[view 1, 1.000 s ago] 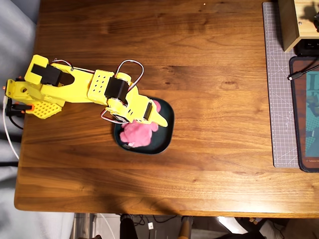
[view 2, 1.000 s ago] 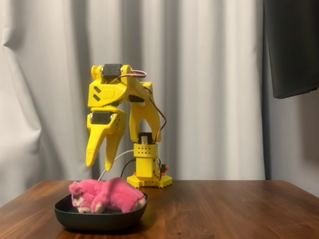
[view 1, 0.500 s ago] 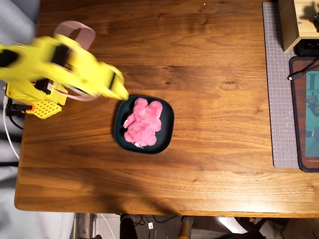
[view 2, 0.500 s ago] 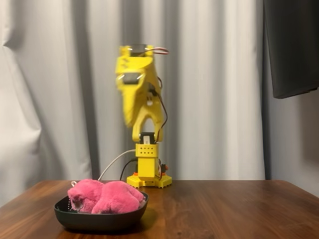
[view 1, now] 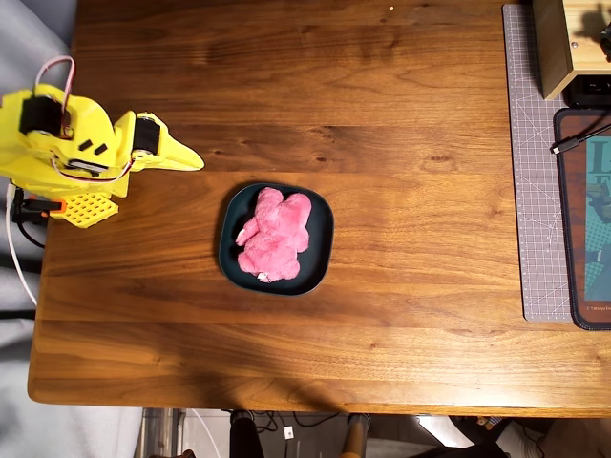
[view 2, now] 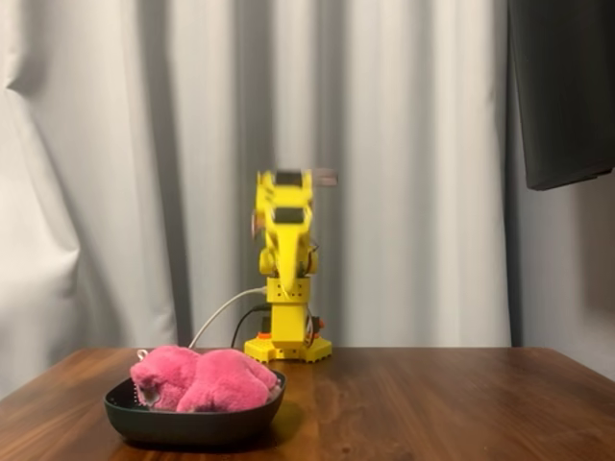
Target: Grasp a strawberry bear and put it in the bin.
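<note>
The bright-pink strawberry bear [view 1: 274, 235] lies inside the dark teal bin [view 1: 234, 208], a shallow rounded-square dish near the middle of the wooden table. In the fixed view the bear [view 2: 205, 378] fills the bin [view 2: 192, 424] and rises above its rim. My yellow gripper [view 1: 196, 162] is at the table's left edge in the overhead view, folded back over the arm's base, well clear of the bin and up-left of it. Its jaws look closed together and hold nothing. In the fixed view the gripper [view 2: 286, 284] hangs over the base, far behind the bin.
A grey cutting mat [view 1: 535, 172] runs along the table's right side, with a wooden box [view 1: 563, 43] and a dark pad [view 1: 584, 219] with a cable on it. The arm's base [view 2: 288, 346] stands at the far table edge before a white curtain.
</note>
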You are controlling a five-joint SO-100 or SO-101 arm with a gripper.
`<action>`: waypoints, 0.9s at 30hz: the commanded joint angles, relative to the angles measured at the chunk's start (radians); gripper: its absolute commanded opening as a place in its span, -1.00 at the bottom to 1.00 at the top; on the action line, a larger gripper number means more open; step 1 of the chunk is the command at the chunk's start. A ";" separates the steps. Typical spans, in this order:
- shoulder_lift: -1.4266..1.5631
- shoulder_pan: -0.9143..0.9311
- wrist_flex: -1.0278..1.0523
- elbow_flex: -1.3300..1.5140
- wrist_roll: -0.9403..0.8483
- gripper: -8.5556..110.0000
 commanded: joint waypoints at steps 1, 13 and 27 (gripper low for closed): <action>0.193 0.025 0.069 0.137 -0.008 -0.86; 0.195 0.011 0.109 0.192 0.000 -0.86; 0.195 -0.021 0.153 0.184 0.008 -0.86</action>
